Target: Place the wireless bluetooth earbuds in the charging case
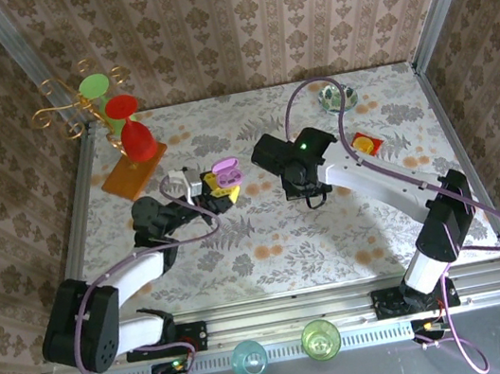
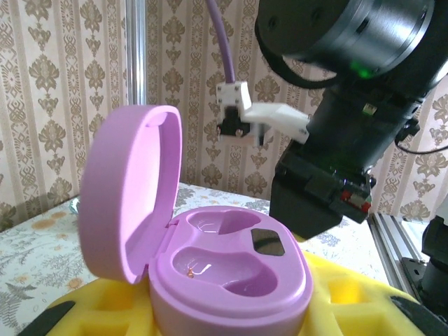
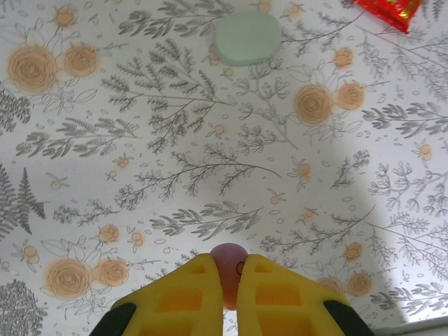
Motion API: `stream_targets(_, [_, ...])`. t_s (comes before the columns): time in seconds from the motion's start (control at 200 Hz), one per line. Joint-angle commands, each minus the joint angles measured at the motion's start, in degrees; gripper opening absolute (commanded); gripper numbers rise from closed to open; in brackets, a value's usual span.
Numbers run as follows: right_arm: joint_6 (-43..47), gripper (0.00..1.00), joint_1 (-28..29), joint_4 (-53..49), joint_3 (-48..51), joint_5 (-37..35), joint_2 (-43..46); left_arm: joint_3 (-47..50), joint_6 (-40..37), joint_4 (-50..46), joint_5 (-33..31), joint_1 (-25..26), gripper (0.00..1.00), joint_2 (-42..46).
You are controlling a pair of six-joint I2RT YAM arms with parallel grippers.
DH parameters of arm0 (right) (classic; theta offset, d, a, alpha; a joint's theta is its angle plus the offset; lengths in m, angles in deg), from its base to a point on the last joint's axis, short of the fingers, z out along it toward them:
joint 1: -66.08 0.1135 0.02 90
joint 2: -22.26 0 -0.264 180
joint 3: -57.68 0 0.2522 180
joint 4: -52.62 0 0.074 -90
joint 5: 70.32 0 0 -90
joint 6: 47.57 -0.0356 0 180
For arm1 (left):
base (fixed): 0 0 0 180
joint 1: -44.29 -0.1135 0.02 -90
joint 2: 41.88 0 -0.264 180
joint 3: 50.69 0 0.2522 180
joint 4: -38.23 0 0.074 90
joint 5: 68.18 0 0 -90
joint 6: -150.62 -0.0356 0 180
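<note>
In the left wrist view the left gripper (image 2: 231, 318) clasps the lilac charging case (image 2: 231, 273) between its yellow fingers (image 2: 350, 301), with the jaws partly closed against the case's sides. The lid stands up at the left of the frame, and the two wells in the base are empty. From above, this case sits a little left of centre over the floral surface (image 1: 269, 241). At the bottom edge of the right wrist view, the right gripper (image 3: 229, 283) is closed almost completely, pinching a small pale lilac-pink earbud (image 3: 229, 253) between its yellow fingertips. A closed mint-green pebble-shaped case (image 3: 248, 36) lies on the surface at the top centre of that frame, and a red packet (image 3: 392, 8) lies at the upper right corner. In the top view the right gripper hangs just right of the open case, apart from it.
</note>
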Motion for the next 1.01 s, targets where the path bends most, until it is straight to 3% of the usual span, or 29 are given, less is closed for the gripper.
stream_targets(0.0, [-4.7,0.07,0.1,-5.4,-2.3,-5.0,-1.1,-0.1,-1.3,4.3,0.4,0.8,0.22,-1.1])
stream_targets(0.27, [-11.1,0.07,0.3,-8.7,-3.0,-6.2,-2.7,-0.2,-1.2,4.1,1.0,0.9,0.22,-1.2])
stream_targets(0.625, [-7.4,0.07,-0.1,-8.0,-2.9,-1.7,-3.2,-0.2,-1.0,4.0,0.9,1.7,0.22,-1.3])
stream_targets(1.0, [-6.8,0.05,-1.0,-9.1,-3.3,-1.5,-3.3,-0.6,-1.6,4.2,0.6,3.6,0.22,-2.5])
